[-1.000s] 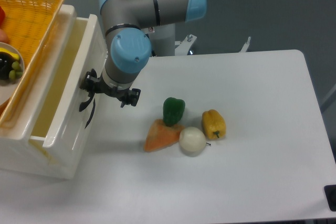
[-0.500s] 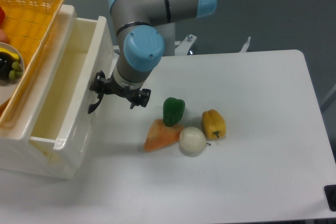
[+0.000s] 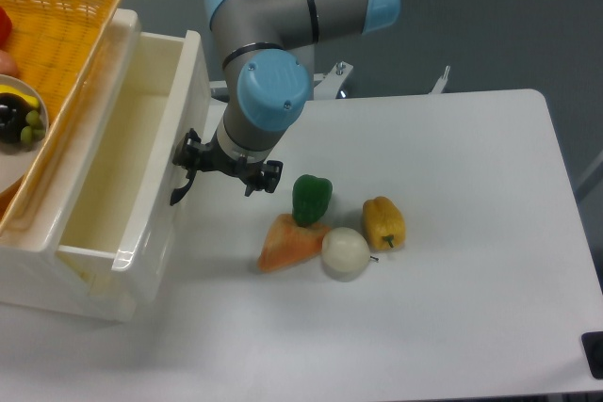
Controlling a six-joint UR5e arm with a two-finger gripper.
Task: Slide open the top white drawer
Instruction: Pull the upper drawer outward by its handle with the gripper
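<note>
The top white drawer (image 3: 122, 167) is a cream-white box that stands pulled out to the right of the cabinet, and its inside shows empty. Its curved black handle (image 3: 179, 187) sits on the panelled front, which faces right. My gripper (image 3: 205, 167) hangs under the blue wrist, tight against the handle's upper part. It is wide open, with its two fingers spread apart. The other drawer front, nearer the cabinet's base, is hidden.
An orange basket (image 3: 57, 25) with a plate of fruit sits on the cabinet top at the left. A green pepper (image 3: 311, 199), a carrot (image 3: 290, 243), a white onion (image 3: 345, 252) and a yellow pepper (image 3: 383, 222) lie on the white table (image 3: 452, 233), just right of my gripper.
My gripper has moved to the right. The drawer front and its handle have come along with it, so the drawer stands further out.
</note>
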